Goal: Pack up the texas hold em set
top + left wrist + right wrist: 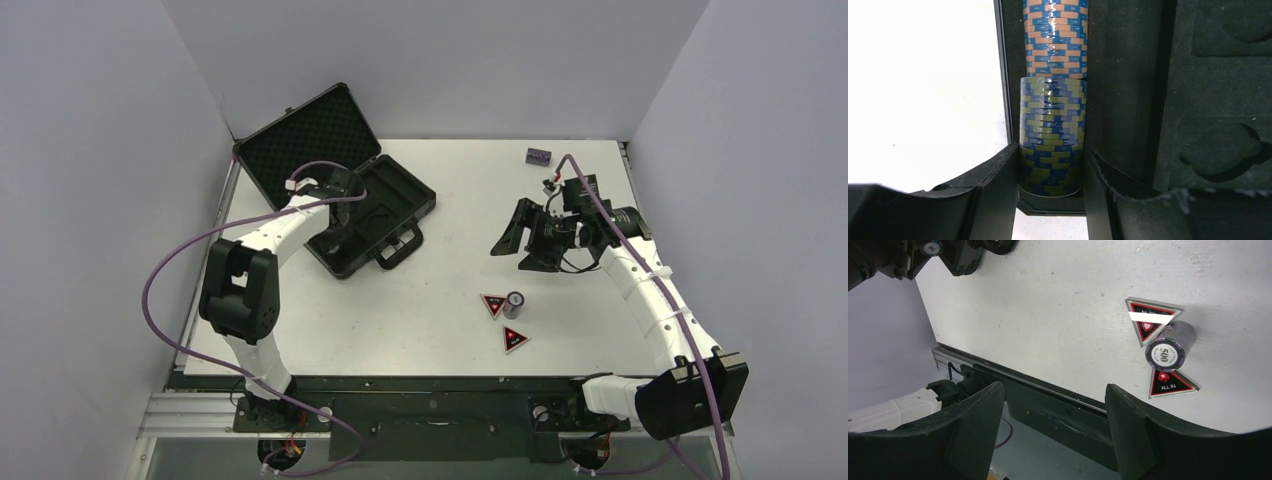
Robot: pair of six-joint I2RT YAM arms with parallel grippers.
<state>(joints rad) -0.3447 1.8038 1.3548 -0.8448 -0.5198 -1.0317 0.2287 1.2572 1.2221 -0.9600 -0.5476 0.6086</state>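
the left gripper (1050, 155) pinches an olive-and-blue chip stack (1052, 115) lying in the foam groove of the briefcase (400, 205), butted against an orange-and-blue stack (1055, 37), probably to seat it. the right gripper (1054, 389) hangs wide and empty above the table (1048, 300), facing the loose chip stack (1168, 347) and tokens (1168, 384), likely next.

Bright, even light; soft shadows; overexposed white table (923, 90) in left wrist view.
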